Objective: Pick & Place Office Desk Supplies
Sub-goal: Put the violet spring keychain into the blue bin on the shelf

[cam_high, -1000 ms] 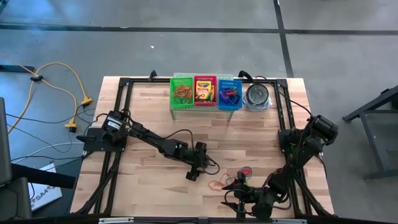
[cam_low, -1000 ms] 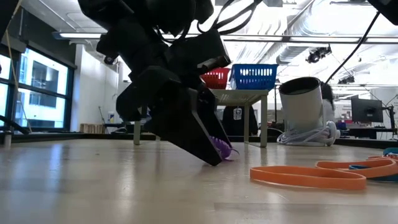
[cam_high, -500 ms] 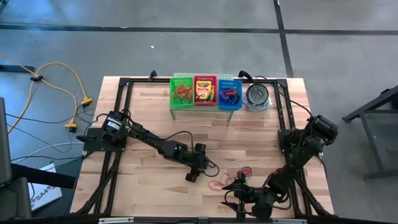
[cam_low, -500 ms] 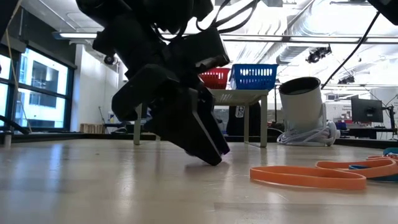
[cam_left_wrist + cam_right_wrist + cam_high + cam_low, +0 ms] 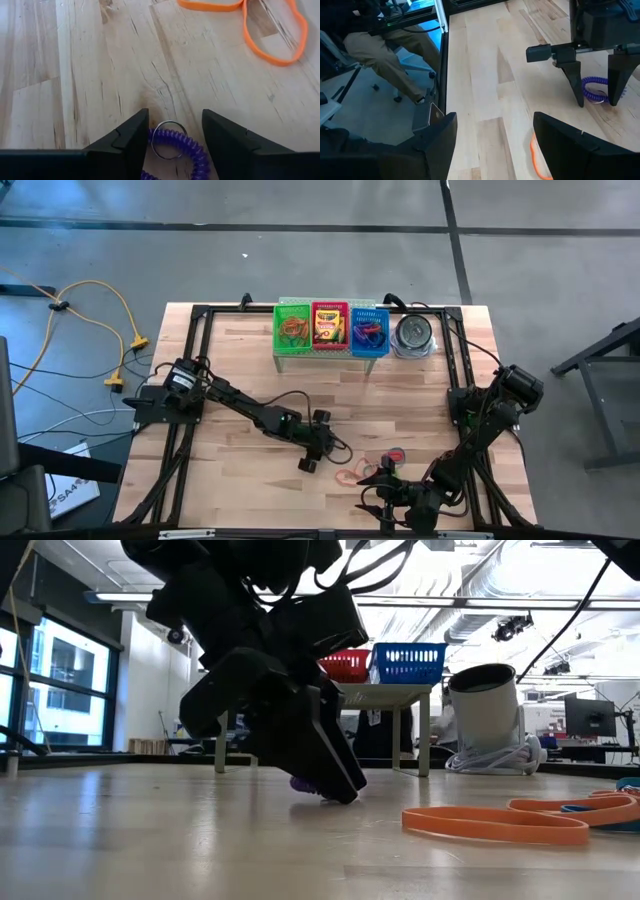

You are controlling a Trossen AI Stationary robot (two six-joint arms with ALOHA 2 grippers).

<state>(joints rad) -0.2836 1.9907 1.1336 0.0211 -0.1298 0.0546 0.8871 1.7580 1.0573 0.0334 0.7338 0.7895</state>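
We are seeing the left gripper (image 5: 175, 137) straddling a purple coiled loop (image 5: 186, 151) with jaws partly open, its metal ring showing only in the wrist view.

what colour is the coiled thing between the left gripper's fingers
Purple, with a silvery ring on it; the coil shows best in the left wrist view.

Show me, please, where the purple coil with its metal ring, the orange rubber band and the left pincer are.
purple coil (image 5: 192, 152): left wrist view, on its coiled loop.
orange rubber band (image 5: 272, 30): left wrist view, on its curved strand.
left pincer (image 5: 175, 137): left wrist view, midway between its fingertips.
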